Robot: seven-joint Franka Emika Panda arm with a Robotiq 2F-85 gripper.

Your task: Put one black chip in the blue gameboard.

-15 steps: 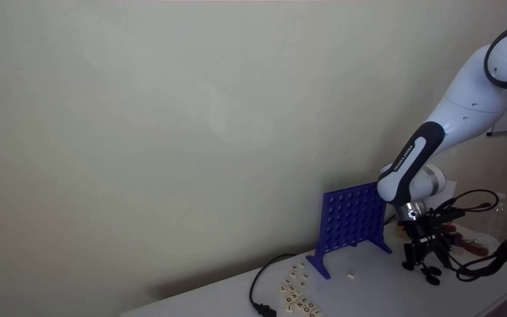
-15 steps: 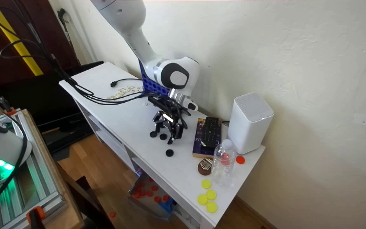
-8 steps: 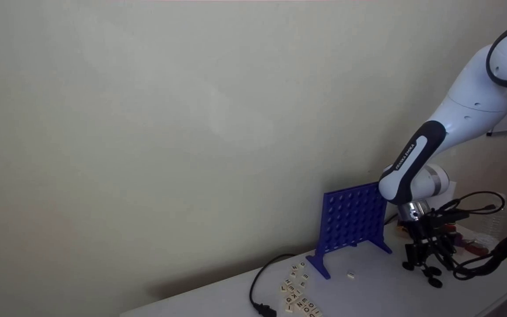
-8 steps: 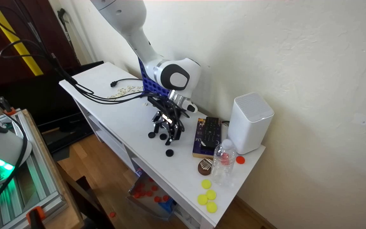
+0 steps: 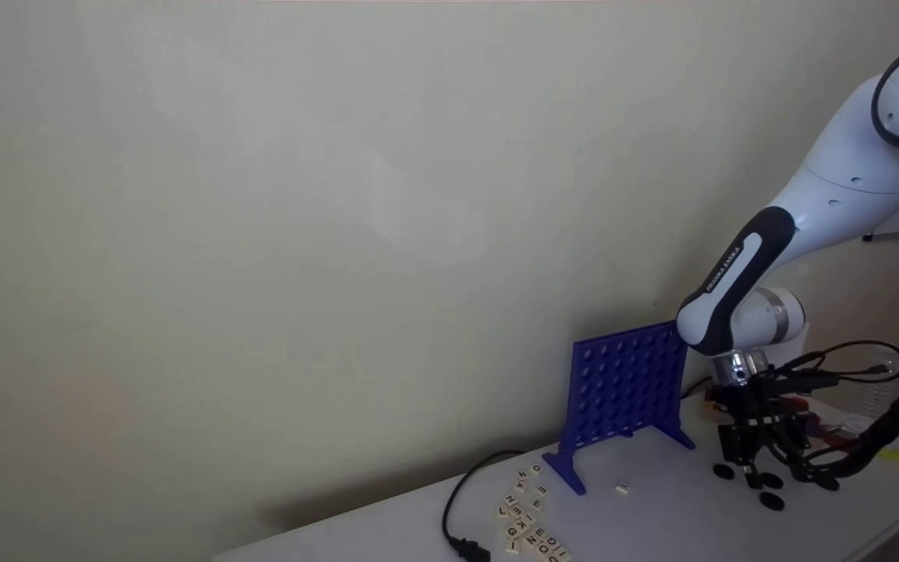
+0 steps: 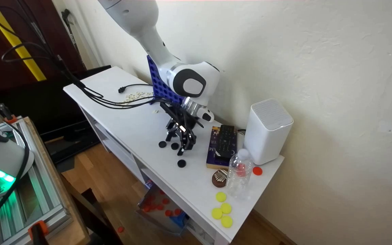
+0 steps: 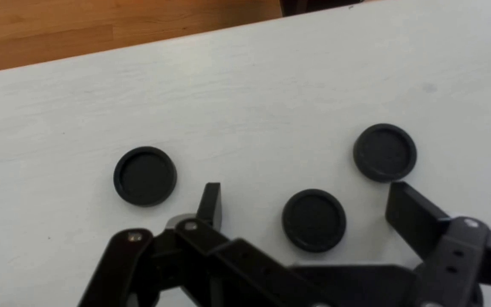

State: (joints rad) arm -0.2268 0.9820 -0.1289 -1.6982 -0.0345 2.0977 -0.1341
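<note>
The blue gameboard [image 5: 627, 386] stands upright on its feet against the wall. In an exterior view the arm partly hides it [image 6: 162, 89]. Several black chips lie flat on the white table. My gripper [image 7: 307, 195] is open and empty, low over the table, with its fingers on either side of one black chip [image 7: 313, 220]. A second chip [image 7: 145, 176] lies beyond the left finger. A third [image 7: 385, 152] lies just past the right fingertip; I cannot tell if they touch. Another chip [image 7: 478, 294] is mostly hidden under the right finger.
A white box [image 6: 267, 132], a clear bottle [image 6: 239, 175], a book [image 6: 212, 158] with a black remote [image 6: 225, 141] on it, a brown kalimba [image 6: 218, 183] and yellow chips [image 6: 226, 221] stand or lie at one end. Letter tiles [image 5: 524, 519] and a black plug [image 5: 471, 549] lie at the other.
The arm and wrist have shifted slightly, away from the gameboard. One black chip slid a little toward the table's front edge in the earlier half second. The gripper stays open.
</note>
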